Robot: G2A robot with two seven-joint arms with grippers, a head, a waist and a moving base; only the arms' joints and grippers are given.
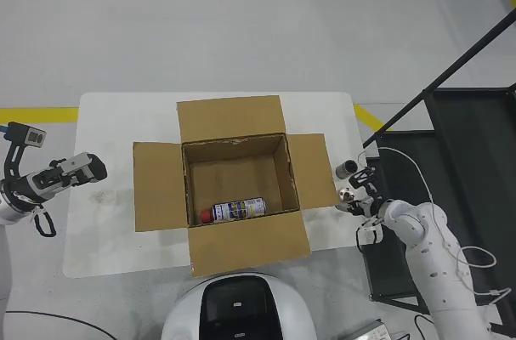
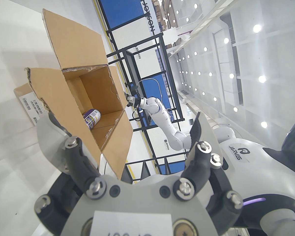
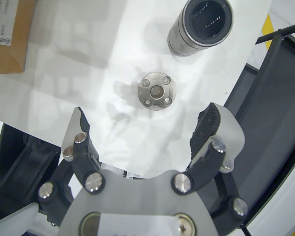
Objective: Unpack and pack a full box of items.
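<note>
A brown cardboard box [image 1: 240,174] sits in the middle of the top view on a white table [image 1: 113,242], with all four flaps folded outward and flat. Inside it a single spray can [image 1: 238,209] lies on its side against the wall nearest the lower edge of the frame, its red cap pointing to the left. The left wrist view also shows the can [image 2: 91,118], low in a corner of the box. The left gripper [image 1: 92,167] is at the left side of the top view, over the table's left margin and well apart from the box. Its jaws are spread wide with nothing between them [image 2: 123,121]. The right gripper [image 1: 360,202] is at the right of the top view, just past the box's right flap, near the table's rounded edge. Its jaws are also apart and hold nothing [image 3: 145,114]. A round metal disc [image 3: 156,91] with a centre hub and small holes lies flat on the table just ahead of the fingertips [image 3: 209,119], touching neither. A short metal cylinder [image 3: 199,23] with a dark hollow bore stands beyond the disc, near it but not touching. A dark metal rack [image 1: 466,144] fills the right side of the top view beside the table.
</note>
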